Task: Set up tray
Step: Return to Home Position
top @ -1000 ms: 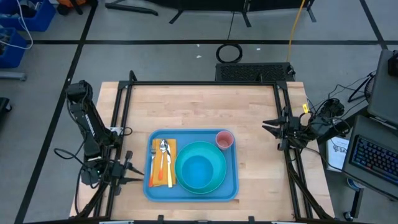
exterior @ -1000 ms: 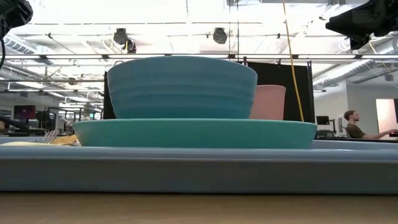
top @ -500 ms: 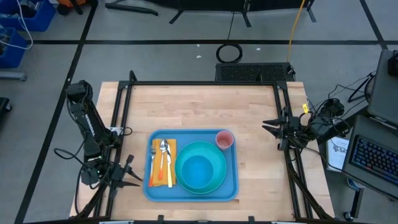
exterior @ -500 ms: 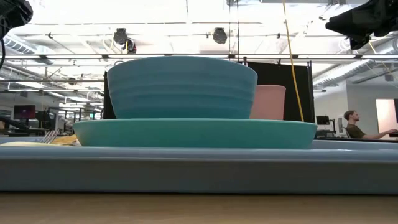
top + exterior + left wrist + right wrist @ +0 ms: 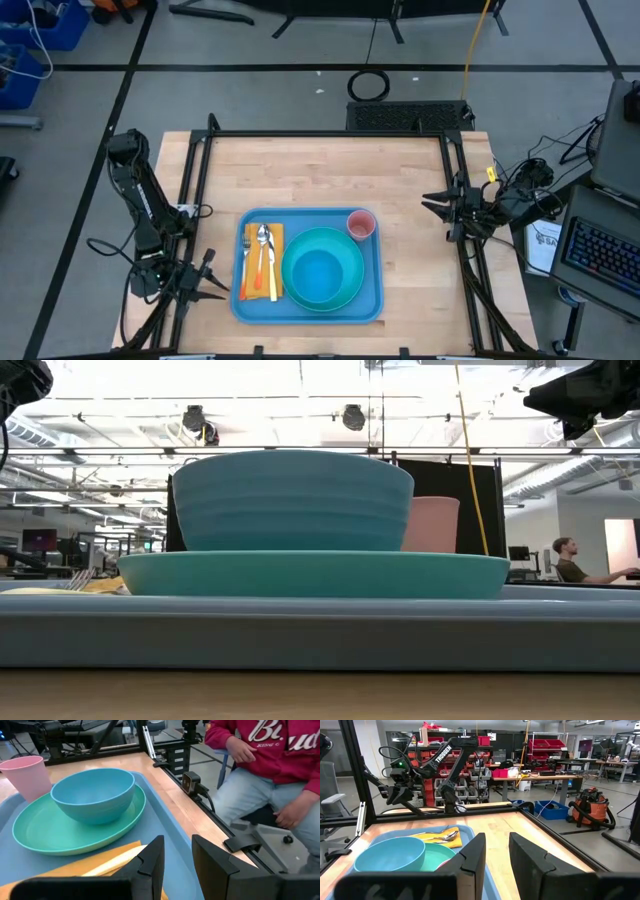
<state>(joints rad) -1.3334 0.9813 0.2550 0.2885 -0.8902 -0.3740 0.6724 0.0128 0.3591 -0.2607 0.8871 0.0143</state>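
Table (image 5: 320, 170): left tool (image 5: 178, 840), right tool (image 5: 497, 836) ajar, empty

The tray (image 5: 374, 296) looks like smooth matt plastic. The table (image 5: 320, 175) is pale grained wood. The spoon (image 5: 263, 238) gleams like metal.

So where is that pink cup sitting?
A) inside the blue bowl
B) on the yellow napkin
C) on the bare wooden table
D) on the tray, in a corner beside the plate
D: the pink cup stands upright on the tray, in a corner right beside the plate and outside the bowl.
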